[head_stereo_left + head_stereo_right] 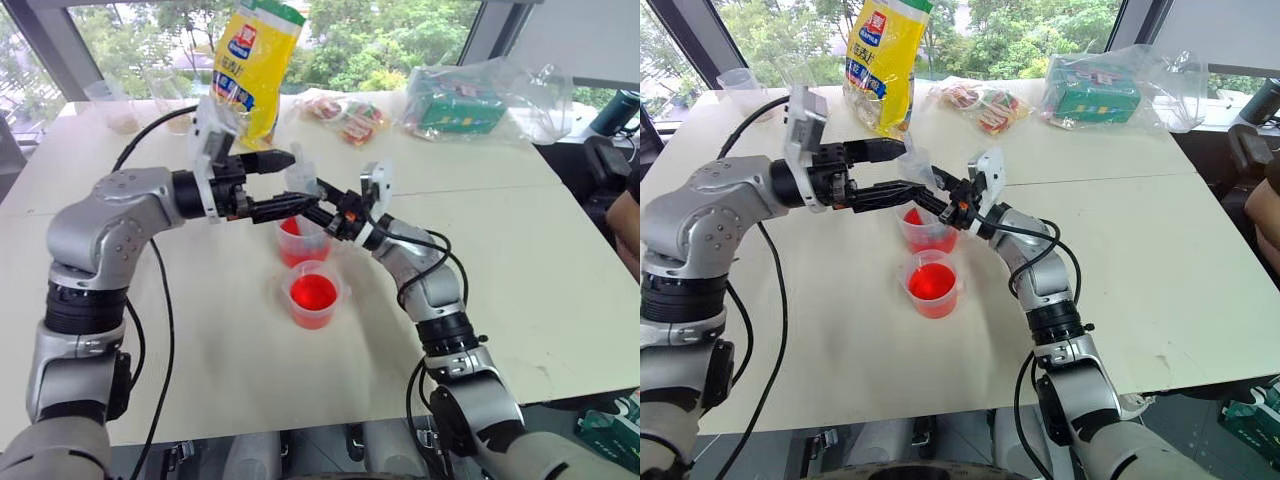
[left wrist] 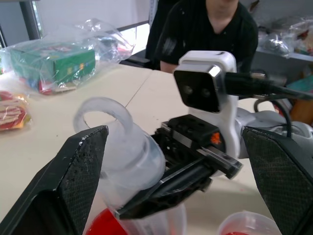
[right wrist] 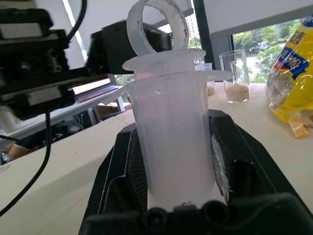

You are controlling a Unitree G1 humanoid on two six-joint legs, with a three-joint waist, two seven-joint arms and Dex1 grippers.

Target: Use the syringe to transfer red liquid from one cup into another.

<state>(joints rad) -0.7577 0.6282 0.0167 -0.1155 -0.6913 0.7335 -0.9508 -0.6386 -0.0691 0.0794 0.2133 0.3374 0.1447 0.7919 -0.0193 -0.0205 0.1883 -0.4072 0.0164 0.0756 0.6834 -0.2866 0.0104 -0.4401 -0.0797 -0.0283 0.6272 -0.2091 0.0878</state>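
The right gripper (image 1: 318,203) is clenched around the barrel of the syringe (image 3: 171,142). It holds the syringe upright over the far cup (image 1: 302,243), with the ring of the plunger (image 2: 105,113) on top. I think it holds it this way so the tip can dip into the red liquid (image 1: 313,293) below.

The left gripper (image 1: 288,180) has its jaws released and wide apart. It points sideways at the top of the syringe, with 1 finger on each side of the plunger ring. It grasps nothing. My guess is that it is there to work the plunger.

The 2 cups sit close together on the table (image 1: 520,270), so the liquid has only a short way to go. The near cup (image 1: 314,295) has red liquid in it too.

A yellow bag (image 1: 255,60) at the back has blue writing, but I cannot read it. A green box (image 1: 455,105) sits in a clear bag, and its words are too small to read.
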